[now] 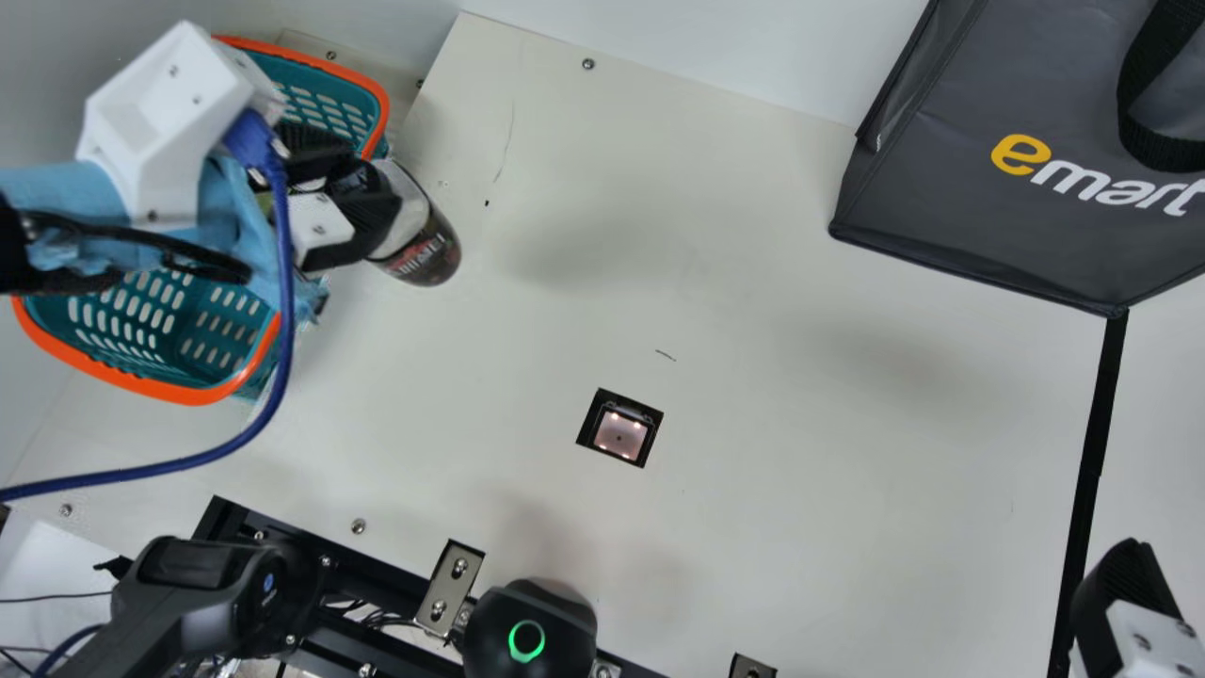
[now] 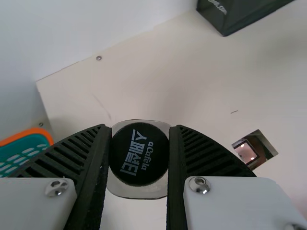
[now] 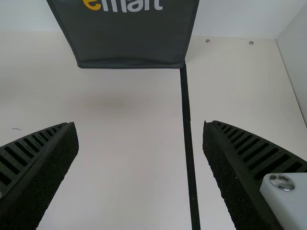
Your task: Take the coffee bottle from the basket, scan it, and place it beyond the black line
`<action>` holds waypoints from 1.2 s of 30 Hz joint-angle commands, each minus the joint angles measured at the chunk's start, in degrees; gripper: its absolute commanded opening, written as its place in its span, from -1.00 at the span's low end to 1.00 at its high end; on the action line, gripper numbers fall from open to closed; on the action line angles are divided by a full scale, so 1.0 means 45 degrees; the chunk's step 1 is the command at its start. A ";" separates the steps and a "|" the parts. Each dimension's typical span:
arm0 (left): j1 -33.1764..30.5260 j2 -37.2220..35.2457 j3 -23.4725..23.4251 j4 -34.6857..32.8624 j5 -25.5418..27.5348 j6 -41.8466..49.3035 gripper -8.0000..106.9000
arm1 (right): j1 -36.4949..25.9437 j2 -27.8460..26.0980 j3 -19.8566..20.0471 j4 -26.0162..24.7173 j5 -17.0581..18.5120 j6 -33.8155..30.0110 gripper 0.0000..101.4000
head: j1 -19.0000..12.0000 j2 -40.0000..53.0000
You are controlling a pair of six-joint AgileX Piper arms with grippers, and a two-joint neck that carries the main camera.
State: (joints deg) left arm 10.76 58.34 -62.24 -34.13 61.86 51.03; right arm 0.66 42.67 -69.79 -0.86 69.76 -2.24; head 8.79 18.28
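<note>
White wrist housing of the left arm sits nearest the camera, above the turquoise basket. The left gripper pinches the coffee bottle around its black cap, one ribbed finger on each side. The bottle is just outside the basket's orange rim, and seems lifted off the table. Its long axis slants away from the fingers, base leading, roughly towards the lit scanner set in the tabletop. That line is what matters next: the base should reach the scanner first, so the bottle may need turning to present its barcode. The right gripper, fingers spread and holding nothing, is much nearer the black line.
</note>
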 commanded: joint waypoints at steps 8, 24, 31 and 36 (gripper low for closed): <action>-0.2703 0.0284 0.0241 0.0306 -0.0618 -0.0166 -0.68 | 0.0000 0.0000 0.0000 0.0000 0.0000 0.0000 0.79 | -0.0193 0.0031; -0.4831 0.1054 0.0560 -0.0043 -0.0941 0.0986 -0.68 | 0.0000 0.0000 0.0000 0.0000 0.0000 0.0000 0.79 | -0.0193 0.0031; -0.5281 0.1416 0.0831 -0.0408 -0.1149 0.1844 -0.68 | 0.0000 0.0000 0.0000 0.0000 -0.0005 0.0000 0.79 | -0.0193 0.0031; -0.5583 0.1640 0.1096 -0.0656 -0.1401 0.2388 -0.68 | 0.0000 0.0000 0.0000 0.0000 -0.0005 0.0000 0.79 | -0.0193 0.0031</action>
State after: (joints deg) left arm -14.25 65.65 -57.38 -36.86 55.72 61.25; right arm 0.66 42.67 -69.79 -0.86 69.73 -2.24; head 8.88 18.28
